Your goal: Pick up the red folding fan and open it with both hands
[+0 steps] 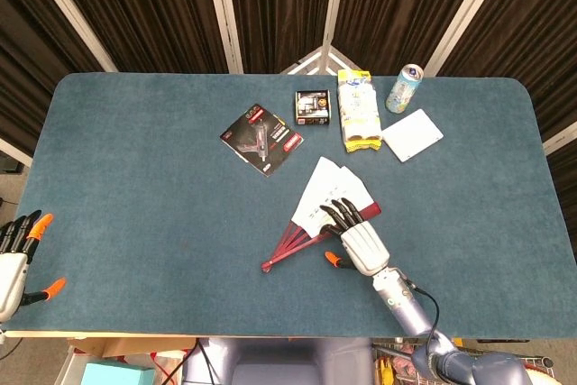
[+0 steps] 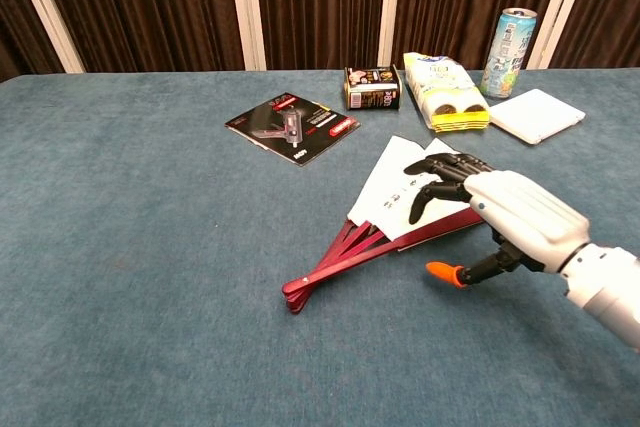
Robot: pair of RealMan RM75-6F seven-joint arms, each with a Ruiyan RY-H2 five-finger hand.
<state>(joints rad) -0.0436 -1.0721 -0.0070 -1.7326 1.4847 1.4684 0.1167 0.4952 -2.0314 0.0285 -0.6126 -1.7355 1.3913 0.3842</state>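
The red folding fan (image 1: pixel 297 241) lies partly spread on the blue table (image 1: pixel 135 178), its white leaf pointing to the far side and its red ribs meeting at a pivot near the front. In the chest view the fan (image 2: pixel 385 192) shows the same spread. My right hand (image 1: pixel 361 242) hovers over the fan's right edge, its dark fingers (image 2: pixel 440 175) bent down onto the white leaf and its orange-tipped thumb held apart; it grips nothing. My left hand (image 1: pixel 16 254) is at the table's front left corner, fingers apart and empty, seen only in the head view.
Behind the fan lie a black and red booklet (image 1: pixel 262 138), a small black box (image 1: pixel 312 107), a yellow packet (image 1: pixel 358 110), a drink can (image 1: pixel 404 88) and a white pad (image 1: pixel 412 135). Dark curtains hang behind the table.
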